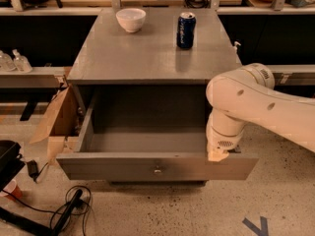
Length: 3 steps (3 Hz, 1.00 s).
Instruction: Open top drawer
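Note:
The top drawer [113,166] is pulled far out of the grey cabinet. Its wide grey front faces me with one small brass knob [157,170] at centre. The deep grey box behind it holds nothing that I can see. My white arm comes in from the right and bends down over the drawer's right end. The gripper [218,154] hangs at the top edge of the drawer front, near its right corner, mostly hidden by the wrist.
On the cabinet top [147,53] stand a white bowl [131,19] at the back left and a blue can [186,30] right of centre. An open cardboard box [56,122] leans against the cabinet's left side. Cables [69,210] lie on the floor front left.

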### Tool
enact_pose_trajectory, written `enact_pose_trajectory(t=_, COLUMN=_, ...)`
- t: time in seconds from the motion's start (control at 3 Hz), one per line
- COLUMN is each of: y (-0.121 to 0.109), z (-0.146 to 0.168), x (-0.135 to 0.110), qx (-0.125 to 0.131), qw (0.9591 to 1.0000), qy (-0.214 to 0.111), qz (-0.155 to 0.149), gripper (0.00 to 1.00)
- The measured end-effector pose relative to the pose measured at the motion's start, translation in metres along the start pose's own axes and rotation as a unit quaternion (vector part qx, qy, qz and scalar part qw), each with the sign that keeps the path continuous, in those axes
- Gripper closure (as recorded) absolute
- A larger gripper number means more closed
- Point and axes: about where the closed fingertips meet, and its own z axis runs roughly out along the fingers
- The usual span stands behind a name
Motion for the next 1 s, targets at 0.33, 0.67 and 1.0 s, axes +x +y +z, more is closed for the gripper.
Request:
enact_pose_trajectory(t=0.33, y=0.001, z=-0.001, x=0.001, qx=0.001, qw=1.0, qy=0.001, qz=0.0, gripper=0.13)
enact_pose_trajectory(t=0.67, y=-0.005, z=-0.008, x=0.005, qx=0.009, qw=0.9999, qy=0.0, qz=0.005, gripper=0.0)
enact_pose_trajectory(t=1.0, y=-0.021, z=-0.026, x=0.015, qx=0.035, qw=0.9993, qy=0.007, qz=0.011, gripper=0.14)
